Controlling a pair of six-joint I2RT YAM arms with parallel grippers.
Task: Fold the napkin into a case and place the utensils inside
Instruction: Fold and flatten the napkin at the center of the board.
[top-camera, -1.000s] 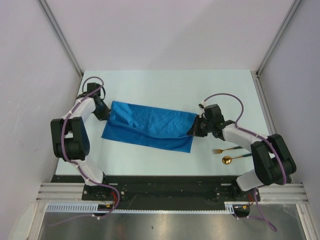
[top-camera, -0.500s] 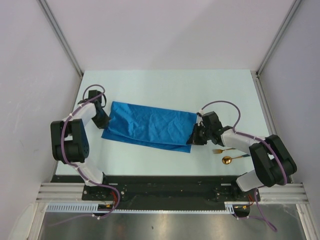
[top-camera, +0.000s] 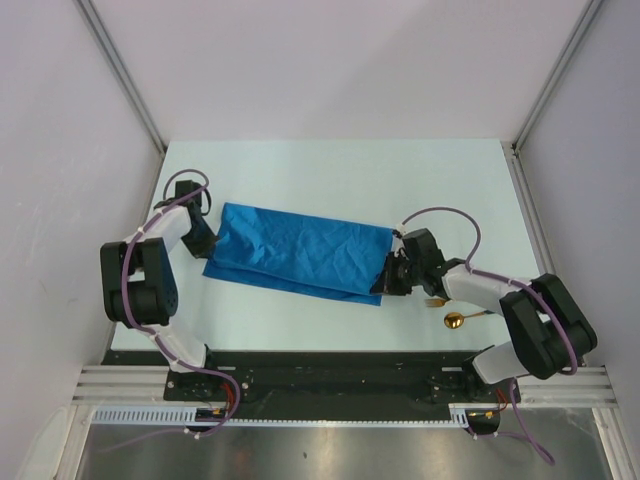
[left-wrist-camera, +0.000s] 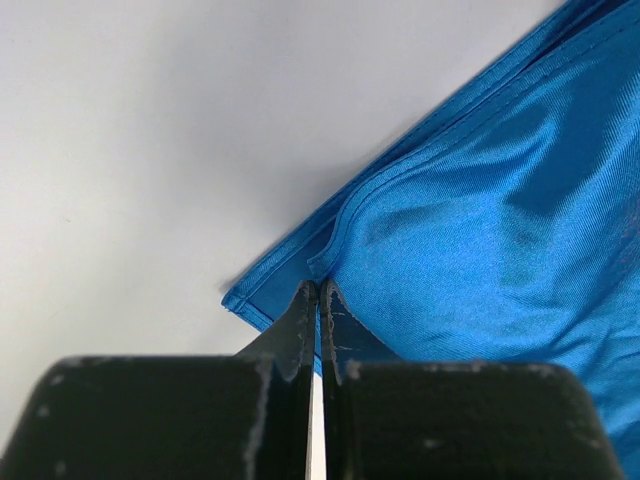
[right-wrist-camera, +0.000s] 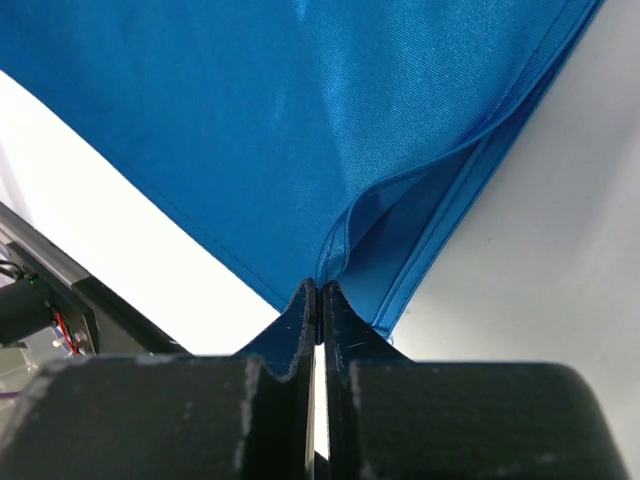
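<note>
The left pincer has its jaws pressed together on the hem of the napkin, at the napkin's left end. There the upper layer curls back over the lower one. The right pincer is likewise clamped on the upper layer's hem, at the napkin's right near corner. So we hold the blue cloth at both ends, with nothing else in either grip.

We judge the task to be in its early folding stage. The napkin lies on the table as a long doubled band, with one layer resting on another and the lower edge peeking out along the near side. It is not yet a narrow pouch, so at least one more fold is probably needed. The fork and the spoon lie just off the napkin's right end, on the near side, and neither is inside the cloth. Loading them is all still to do.

Our left arm is bent sharply, its elbel raised on the near side of the napkin's left end and the wrist dipping down to the cloth. Our right arm stretches low toward the napkin's right corner. Its forearm passes over the fork, partly hiding it.
</note>
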